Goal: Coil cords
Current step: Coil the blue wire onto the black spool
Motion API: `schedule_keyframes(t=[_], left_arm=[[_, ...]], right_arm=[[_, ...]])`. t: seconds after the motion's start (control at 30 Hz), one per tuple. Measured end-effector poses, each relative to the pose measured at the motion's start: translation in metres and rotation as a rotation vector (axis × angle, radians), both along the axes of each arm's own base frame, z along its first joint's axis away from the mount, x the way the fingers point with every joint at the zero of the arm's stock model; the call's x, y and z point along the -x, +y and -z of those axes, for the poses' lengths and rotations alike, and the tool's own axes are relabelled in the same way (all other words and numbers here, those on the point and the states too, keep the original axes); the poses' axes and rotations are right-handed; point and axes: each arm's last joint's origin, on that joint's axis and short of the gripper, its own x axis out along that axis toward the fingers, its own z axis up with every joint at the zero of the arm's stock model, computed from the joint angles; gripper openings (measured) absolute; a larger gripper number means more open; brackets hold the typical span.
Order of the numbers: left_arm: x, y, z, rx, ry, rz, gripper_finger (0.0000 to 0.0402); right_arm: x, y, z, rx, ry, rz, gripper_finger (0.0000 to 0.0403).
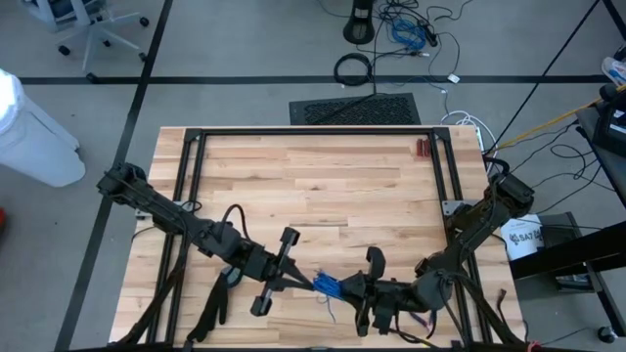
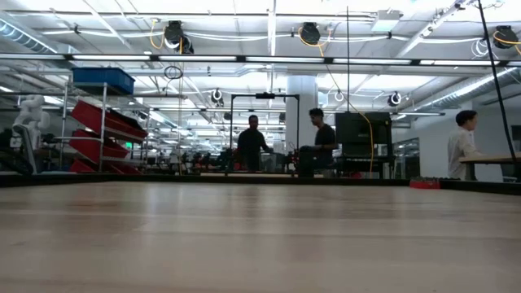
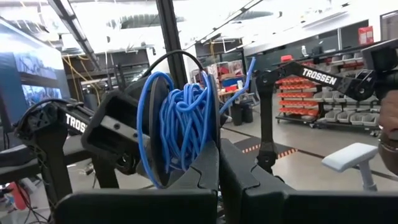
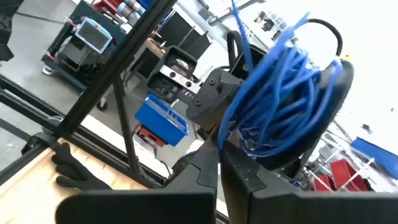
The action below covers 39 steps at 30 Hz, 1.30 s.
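A blue cord (image 1: 326, 286), wound in loose loops around a dark round disc (image 3: 155, 124), hangs above the table's near edge between my two grippers. My left gripper (image 1: 307, 283) reaches it from the left, and my right gripper (image 1: 348, 289) from the right. Both are shut on the bundle, left (image 3: 217, 163) and right (image 4: 221, 163). A loose cord end (image 3: 250, 70) sticks out of the coil. A few thin strands (image 1: 330, 311) dangle under it. The low view shows neither gripper nor cord. My left gripper pinches the coil's edge (image 3: 205, 144) between its two fingers, where blue loops and the disc's rim run in between the fingertips. It comes in roughly level from the table's left. The coil stands on edge, lifted clear of the table. My right gripper pinches the bundled blue loops (image 4: 249, 148) at the coil's edge between its two fingers. It comes in roughly level from the table's right, facing the left gripper. The coil is clear of the table; its loops are slack and tangled.
Red-handled pliers (image 1: 423, 148) lie at the table's far right corner. A black frame (image 1: 313, 131) runs around the wooden top. A white bucket (image 1: 523, 238) stands off the right edge. People stand in the room beyond the far edge (image 2: 252, 146).
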Motion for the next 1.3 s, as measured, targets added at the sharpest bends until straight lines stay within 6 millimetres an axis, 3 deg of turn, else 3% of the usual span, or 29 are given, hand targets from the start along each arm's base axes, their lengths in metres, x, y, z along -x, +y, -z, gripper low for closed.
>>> schedule_keyframes(t=[0.33, 0.6, 0.8, 1.0, 1.13, 1.3], left_arm=[[0.000, -0.001, 0.000, -0.004, -0.002, 0.019, 0.0000], [0.000, -0.001, 0.000, -0.005, -0.003, 0.024, 0.0000], [0.000, -0.001, 0.000, -0.006, -0.003, 0.025, 0.0000], [0.000, -0.001, 0.000, -0.006, -0.003, 0.026, 0.0000], [0.000, -0.001, 0.000, -0.006, -0.003, 0.025, 0.0000], [0.000, 0.000, -0.001, 0.000, -0.012, -0.003, 0.0000]], right_arm=[[0.018, 0.011, 0.005, -0.076, 0.062, 0.218, 0.0077], [0.051, 0.018, -0.017, -0.166, 0.038, 0.223, 0.0131], [0.070, 0.025, -0.024, -0.184, 0.045, 0.237, 0.0135], [0.082, 0.026, -0.023, -0.180, 0.092, 0.401, 0.0127], [0.089, 0.033, -0.023, -0.199, 0.079, 0.332, 0.0126], [0.083, 0.037, -0.015, -0.330, 0.051, 0.144, 0.0126]])
